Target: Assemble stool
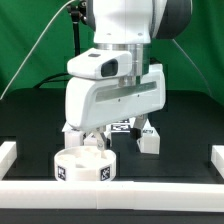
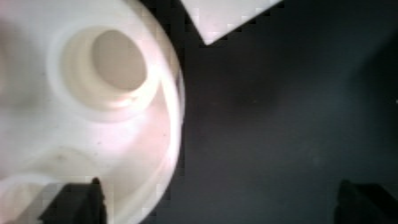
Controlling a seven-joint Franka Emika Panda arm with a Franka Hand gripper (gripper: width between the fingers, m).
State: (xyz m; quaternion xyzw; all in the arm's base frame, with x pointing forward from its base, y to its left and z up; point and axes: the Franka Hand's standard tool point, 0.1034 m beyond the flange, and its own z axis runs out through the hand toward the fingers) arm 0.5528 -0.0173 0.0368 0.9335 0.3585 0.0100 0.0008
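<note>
The round white seat (image 1: 85, 165) lies near the front of the table, towards the exterior view's left, with tags on its side wall. In the wrist view the seat (image 2: 71, 110) fills one side of the picture, and a round socket (image 2: 111, 55) shows in its face. My gripper (image 2: 219, 205) is open, its two dark fingertips (image 2: 75, 200) far apart, and the seat's rim reaches in past one of them. Nothing is held. In the exterior view the hand hangs just above and behind the seat, and both fingers show below it. One blocky white leg (image 1: 148, 138) stands to the exterior view's right of the hand.
Long white border rails run along the front (image 1: 110, 192), the exterior view's left (image 1: 8, 152) and right (image 1: 215, 156). Another white tagged part (image 1: 122, 127) shows behind the hand. A white corner (image 2: 231, 15) lies beyond the seat in the wrist view. The table top is black.
</note>
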